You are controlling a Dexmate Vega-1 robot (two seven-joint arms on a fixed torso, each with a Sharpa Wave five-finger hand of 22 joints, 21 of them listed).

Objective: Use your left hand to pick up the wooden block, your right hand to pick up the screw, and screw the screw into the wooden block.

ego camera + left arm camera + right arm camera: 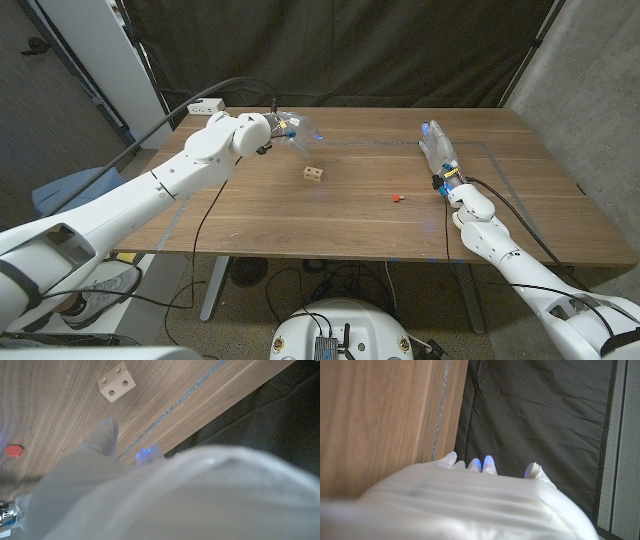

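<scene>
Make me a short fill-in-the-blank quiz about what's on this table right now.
1. The small screw has a ____ head.
2. The wooden block shows ____ holes in the left wrist view.
3. The left hand holds ____.
4. The screw lies closer to the ____ hand.

Missing words: red; four; nothing; right

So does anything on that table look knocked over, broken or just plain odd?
Nothing stands out. The block sits intact mid-table, its four holes clear in the left wrist view, and the red screw lies apart to its right. The left robot hand hovers behind the block; the right robot hand is beyond the screw. Neither holds anything.
</scene>
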